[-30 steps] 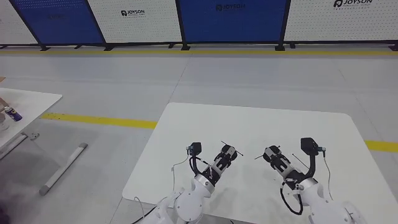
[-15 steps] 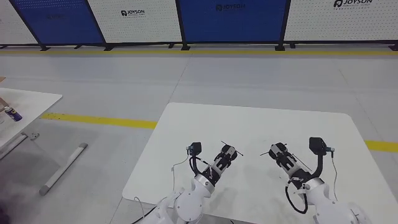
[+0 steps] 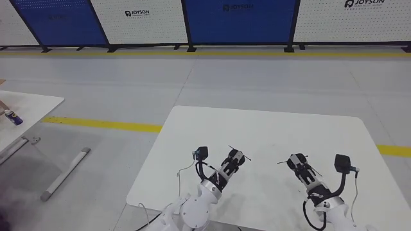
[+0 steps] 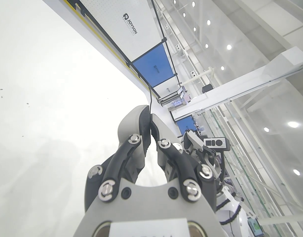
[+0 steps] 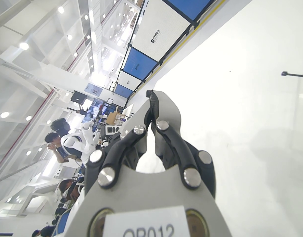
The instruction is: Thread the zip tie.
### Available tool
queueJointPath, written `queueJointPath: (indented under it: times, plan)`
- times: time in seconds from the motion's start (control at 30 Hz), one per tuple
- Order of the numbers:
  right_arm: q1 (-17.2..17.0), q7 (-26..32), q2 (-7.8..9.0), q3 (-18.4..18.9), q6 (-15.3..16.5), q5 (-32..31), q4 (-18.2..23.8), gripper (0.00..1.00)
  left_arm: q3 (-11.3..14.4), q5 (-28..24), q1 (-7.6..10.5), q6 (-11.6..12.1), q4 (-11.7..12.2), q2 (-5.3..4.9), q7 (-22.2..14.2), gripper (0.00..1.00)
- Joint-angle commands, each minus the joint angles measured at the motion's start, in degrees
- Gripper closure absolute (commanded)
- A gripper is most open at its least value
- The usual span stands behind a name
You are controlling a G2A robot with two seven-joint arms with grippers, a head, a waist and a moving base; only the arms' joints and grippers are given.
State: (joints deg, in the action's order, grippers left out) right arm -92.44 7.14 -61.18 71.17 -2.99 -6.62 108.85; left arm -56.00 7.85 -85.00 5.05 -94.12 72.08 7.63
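My left gripper [image 3: 234, 158] [image 4: 150, 117] hovers over the near part of the white table [image 3: 257, 125], shut on a thin black zip tie [image 4: 150, 97] that pokes out past its fingertips. To its right, a gap apart, my right gripper [image 3: 295, 162] [image 5: 152, 102] is shut on a black zip tie [image 5: 149, 93] whose small blocky end shows at the fingertips. In the right wrist view a black strip with a square end [image 5: 285, 73] pokes in from the frame edge, over the table.
The table's near edge lies close behind both arms, and open tabletop stretches ahead of them. A second white table [image 3: 29, 106] with a small bottle [image 3: 13, 117] stands at the far left. Blue and white panels [image 3: 237, 6] line the back.
The right arm has moved to the right and slightly toward the near edge, widening the gap to the left gripper. The left arm has stayed still.
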Motion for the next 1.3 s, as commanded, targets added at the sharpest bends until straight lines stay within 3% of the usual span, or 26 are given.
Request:
queueJointPath:
  times: [0.0,0.3,0.4,0.73,1.03,1.27]
  plan:
    - [0.00,-0.01,0.00,0.00,0.00,0.02,0.00,1.00,0.00,0.00,0.00,0.00,0.00,0.00,0.00,1.00]
    - [0.02,-0.39,-0.06,0.02,-0.28,-0.04,-0.37,1.00,0.00,0.00,0.00,0.00,0.00,0.00,0.00,1.00]
    - [0.51,-1.27,-0.54,-2.17,-0.62,-1.30,-2.00,1.00,0.00,0.00,0.00,0.00,0.00,0.00,0.00,1.00]
    - [2.63,-1.87,-2.13,-7.40,2.99,0.51,-6.56,1.00,0.00,0.00,0.00,0.00,0.00,0.00,0.00,1.00]
    - [2.60,-2.08,-2.18,-7.39,3.17,0.81,-6.43,1.00,0.00,0.00,0.00,0.00,0.00,0.00,0.00,1.00]
    - [2.27,-8.99,-3.31,-9.02,8.32,1.30,-7.00,1.00,0.00,0.00,0.00,0.00,0.00,0.00,0.00,1.00]
